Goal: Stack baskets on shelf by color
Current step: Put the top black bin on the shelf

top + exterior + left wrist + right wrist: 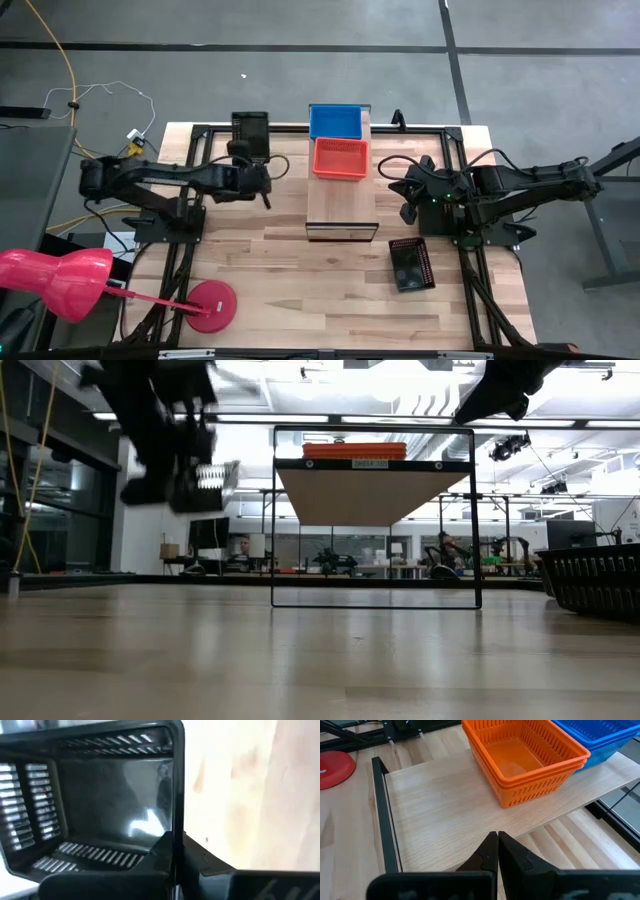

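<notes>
- Fingers of the left gripper [266,182] are clamped on the rim of a black basket [100,805]; the left wrist view shows the rim wall pinched between them, with the basket's slotted sides and dark floor filling the view.
- From above, that black basket [250,133] sits at the far edge of the table [300,280], left of the shelf [340,205], with the left arm reaching to it from the left.
- Right gripper [408,200]: fingertips pressed together, holding nothing, seen closed in the right wrist view [497,851] over the bare near part of the shelf board [445,815].
- Shelf stands mid-table, running near to far. At its far end sits the blue basket stack [335,121]; just nearer, touching or almost touching it, the red-orange basket stack [341,158]. The right wrist view shows two orange baskets [525,757] nested, the blue ones [600,735] beside them.
- Second black basket [411,263] rests on the tabletop near and right of the shelf, only slightly apart from it.
- Pink desk lamp [60,280] with a red round base [210,305] at the near left corner.
- Low view: orange baskets [355,451] on top of the shelf's black frame.
</notes>
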